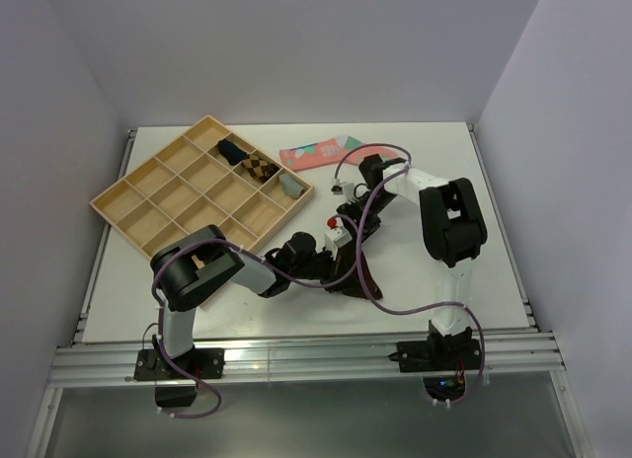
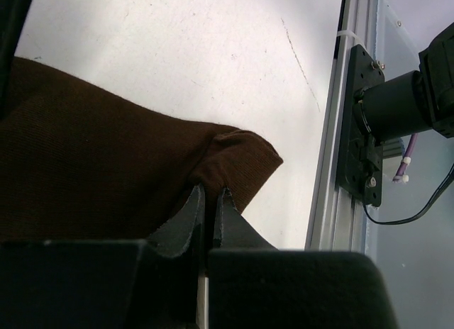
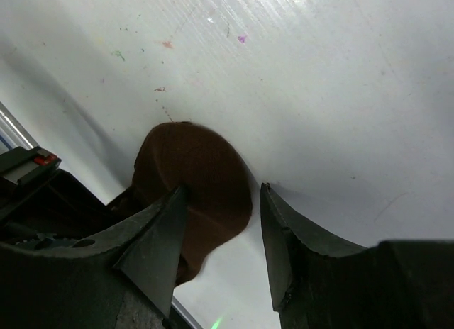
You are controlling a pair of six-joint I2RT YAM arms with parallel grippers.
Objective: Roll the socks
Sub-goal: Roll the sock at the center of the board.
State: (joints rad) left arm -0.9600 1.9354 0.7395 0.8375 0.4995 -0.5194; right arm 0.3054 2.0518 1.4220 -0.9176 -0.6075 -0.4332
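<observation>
A dark brown sock (image 1: 350,280) lies bunched on the white table between the two arms. In the left wrist view it fills the left half (image 2: 92,159). My left gripper (image 2: 211,192) is shut on a folded corner of its edge, and the fabric rises into a small ridge at the fingertips. In the top view that gripper (image 1: 330,270) sits at the sock's left side. My right gripper (image 3: 223,192) stands open just above the table. The sock's rounded end (image 3: 198,173) lies between and behind its fingers, nearer the left finger, and neither pad visibly presses it.
A wooden compartment tray (image 1: 148,206) stands at the back left and holds a dark bundle (image 1: 232,150), a checked one (image 1: 259,166) and a small grey one (image 1: 289,186). A pink patterned sock (image 1: 321,150) lies behind the arms. The table's metal rail (image 2: 333,130) runs close by.
</observation>
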